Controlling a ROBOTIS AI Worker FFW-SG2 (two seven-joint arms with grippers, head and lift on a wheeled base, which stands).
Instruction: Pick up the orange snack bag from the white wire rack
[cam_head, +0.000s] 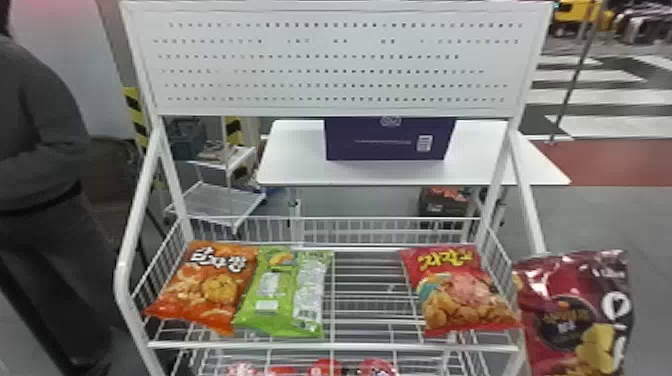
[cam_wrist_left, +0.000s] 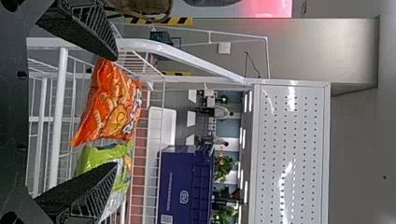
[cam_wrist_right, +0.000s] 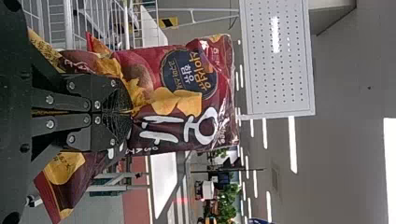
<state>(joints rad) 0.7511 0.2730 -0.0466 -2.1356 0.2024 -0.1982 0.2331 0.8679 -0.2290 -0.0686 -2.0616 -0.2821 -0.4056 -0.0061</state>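
Looks like the orange snack bag (cam_head: 212, 290) is lying at the left of the white wire rack (cam_head: 330, 346), the left gripper (cam_wrist_left: 116, 111) is gaping wide, probably for straddling it, and the right gripper (cam_wrist_right: 129, 111) is pinching a maroon bag (cam_head: 575, 310) off to the side, maybe leaving room.

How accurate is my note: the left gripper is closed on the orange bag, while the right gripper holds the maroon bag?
One part is wrong: the left gripper is open, not closed on the orange bag. The left wrist view shows its fingers wide apart. The right gripper does hold the maroon bag.
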